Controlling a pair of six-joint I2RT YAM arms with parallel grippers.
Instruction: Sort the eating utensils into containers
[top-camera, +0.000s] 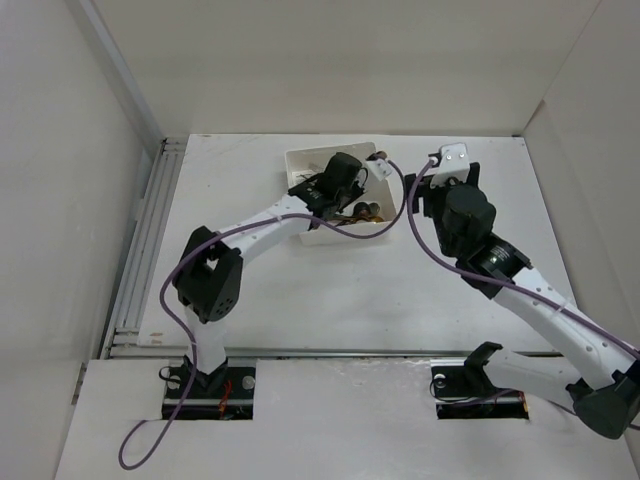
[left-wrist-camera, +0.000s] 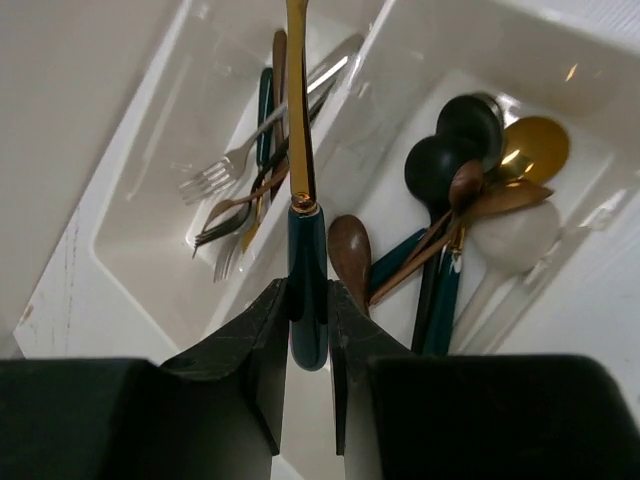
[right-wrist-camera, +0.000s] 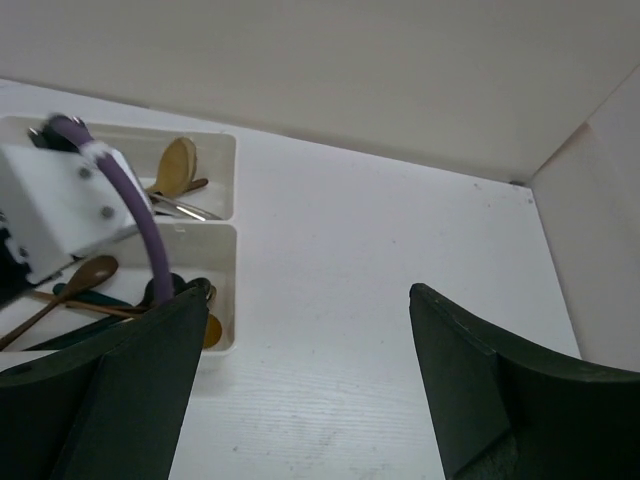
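Note:
My left gripper (left-wrist-camera: 308, 295) is shut on the dark green handle of a gold-stemmed utensil (left-wrist-camera: 299, 150), held over the wall between the two white trays. Its head is cut off at the top of the left wrist view. The left tray (left-wrist-camera: 130, 200) holds several forks (left-wrist-camera: 232, 215). The right tray (left-wrist-camera: 560, 70) holds several spoons (left-wrist-camera: 470, 170), black, gold, brown and white. In the top view the left gripper (top-camera: 335, 182) is over the trays (top-camera: 300, 160). My right gripper (right-wrist-camera: 305, 300) is open and empty above bare table, to the right of the trays (right-wrist-camera: 225, 265). It also shows in the top view (top-camera: 432, 185).
White walls enclose the table on the left, back and right. A purple cable (right-wrist-camera: 135, 215) and the left arm's white camera block (right-wrist-camera: 60, 215) hang over the trays in the right wrist view. A metal rail (top-camera: 145, 250) runs along the table's left edge.

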